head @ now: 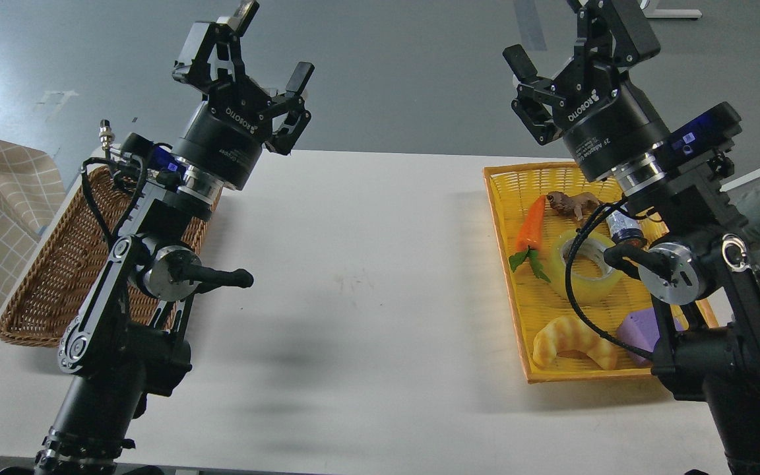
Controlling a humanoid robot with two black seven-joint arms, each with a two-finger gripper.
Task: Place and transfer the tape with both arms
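both claws gape, tape (588, 267) lies in yellow basket (508, 198).

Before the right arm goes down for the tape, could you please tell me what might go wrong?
1. The tape lies crowded in the yellow basket, with the toy carrot right beside it, so the right gripper, jaws open, might snag the carrot.
2. A black cable loops across the roll and could catch on it.
3. The arm partly hides the roll from the head view, which makes aiming harder.

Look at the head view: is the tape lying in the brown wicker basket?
No, the tape lies in the yellow basket beside the carrot.
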